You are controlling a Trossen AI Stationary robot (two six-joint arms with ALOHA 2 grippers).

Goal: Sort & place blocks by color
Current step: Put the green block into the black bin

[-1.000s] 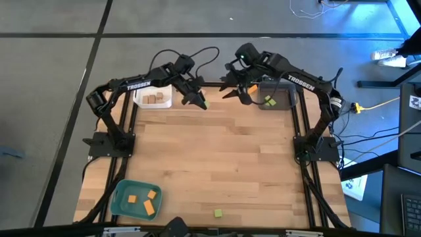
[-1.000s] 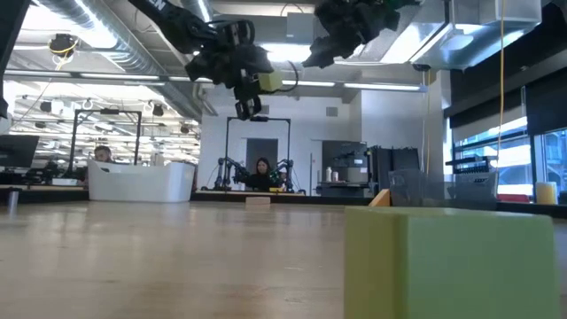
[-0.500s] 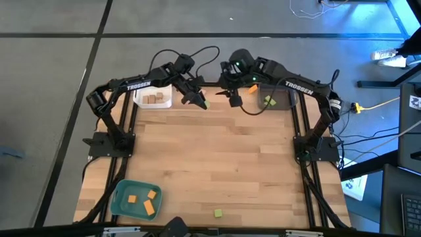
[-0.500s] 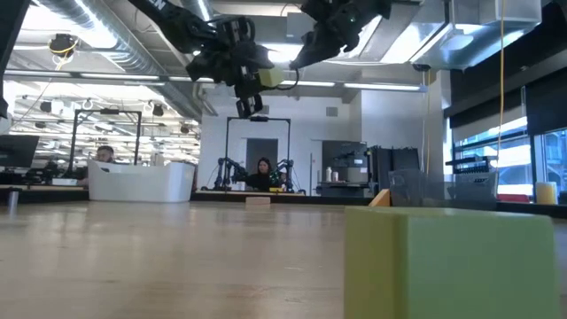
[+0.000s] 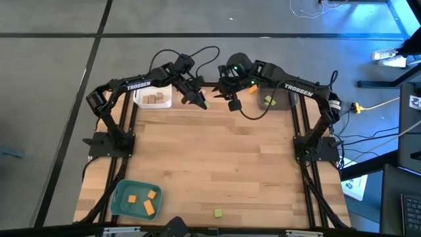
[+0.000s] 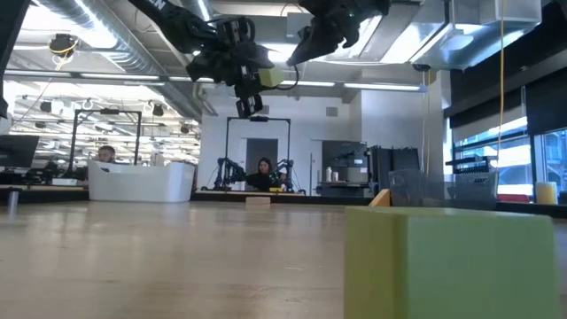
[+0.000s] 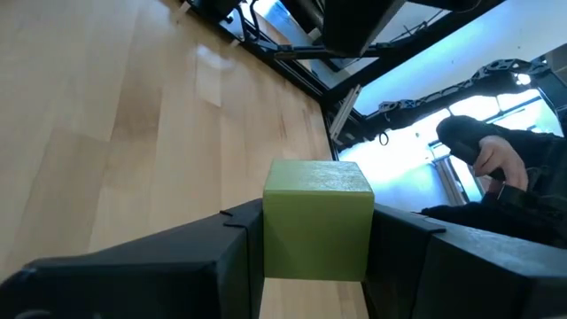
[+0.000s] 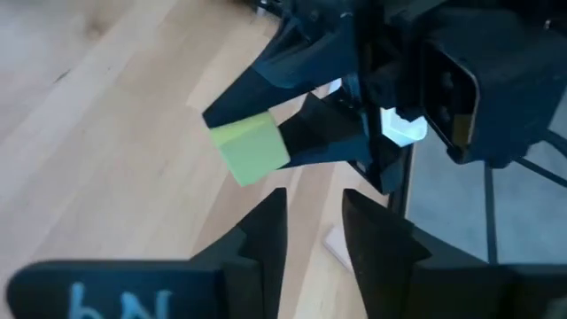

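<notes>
Left end effector (image 7: 310, 257) clenched on small light-green wooden cube (image 7: 317, 220) above the worktop's (image 5: 217, 164) far edge; right end effector (image 8: 312, 232), empty and nearly closed, faces it; cube judged light, rigid, smooth: grip opposite flat faces.

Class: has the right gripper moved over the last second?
Yes. The right gripper has swung away from the grey tray, toward the left gripper holding a green block.

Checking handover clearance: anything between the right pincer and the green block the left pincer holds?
Nothing. In the right wrist view the right pincer faces the green block held by the left pincer across open air, only table behind.
</notes>
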